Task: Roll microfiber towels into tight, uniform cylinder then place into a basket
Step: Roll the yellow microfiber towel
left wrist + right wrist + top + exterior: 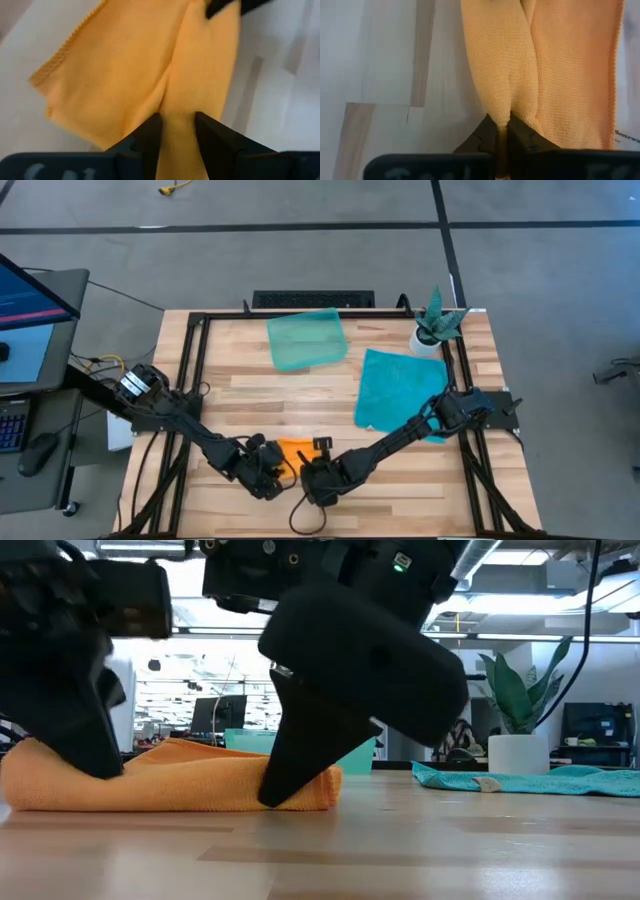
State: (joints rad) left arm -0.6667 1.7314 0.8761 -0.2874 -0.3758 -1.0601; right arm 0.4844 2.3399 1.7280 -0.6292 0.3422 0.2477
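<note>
**A:** Low view first: where does the orange towel [175, 780] stand?

**B:** It lies as a low, loosely folded bundle on the table [400, 850], not a tight cylinder yet. Both grippers are down on it, one at each end.

**A:** How are they holding it?

**B:** The right gripper [501, 131] has its fingers pinched nearly together on a thin ridge of orange cloth at its end of the bundle. The left gripper [177, 125] stands at a middling width, with a thicker fold of the same towel between its fingers [150, 135], touching both.

**A:** And the rest?

**B:** From above, the teal towel [400, 392] lies flat and untouched beyond the right gripper [316, 480], beside that arm's forearm. The basket [306, 340] sits farther off, toward the far edge, and I see nothing in it. A potted plant [434, 325] stands past the teal towel, at the far corner.

**A:** So how far along?

**B:** Early, I'd judge. The orange towel is only partly gathered; it needs tightening and carrying to the basket, and the teal one has not been started.
</note>
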